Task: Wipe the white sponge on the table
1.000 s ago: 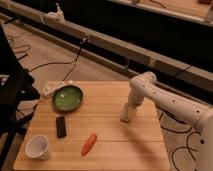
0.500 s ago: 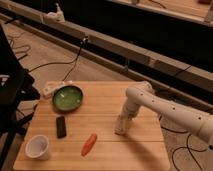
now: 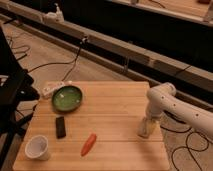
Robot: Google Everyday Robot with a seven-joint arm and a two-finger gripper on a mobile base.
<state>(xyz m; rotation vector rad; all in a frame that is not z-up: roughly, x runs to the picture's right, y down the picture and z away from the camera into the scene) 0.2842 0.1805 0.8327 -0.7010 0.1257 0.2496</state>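
The white arm reaches in from the right and points straight down over the right side of the table [image 3: 115,112]. Its gripper [image 3: 146,128] is low at the tabletop, near the right edge. A small off-white block, the white sponge [image 3: 145,133], sits under the gripper tip and against the wood, with the gripper shut on it. The arm's wrist hides the top of the sponge.
On the left half of the table are a green bowl [image 3: 67,97], a black bar [image 3: 60,126], an orange carrot [image 3: 88,144] and a white cup [image 3: 38,147]. A white power strip [image 3: 50,90] lies at the far left corner. Cables run over the floor, and dark equipment [image 3: 10,90] stands at the left.
The gripper with the sponge came towards the front of the table, then slid right towards the table's right edge. Nothing else has moved.
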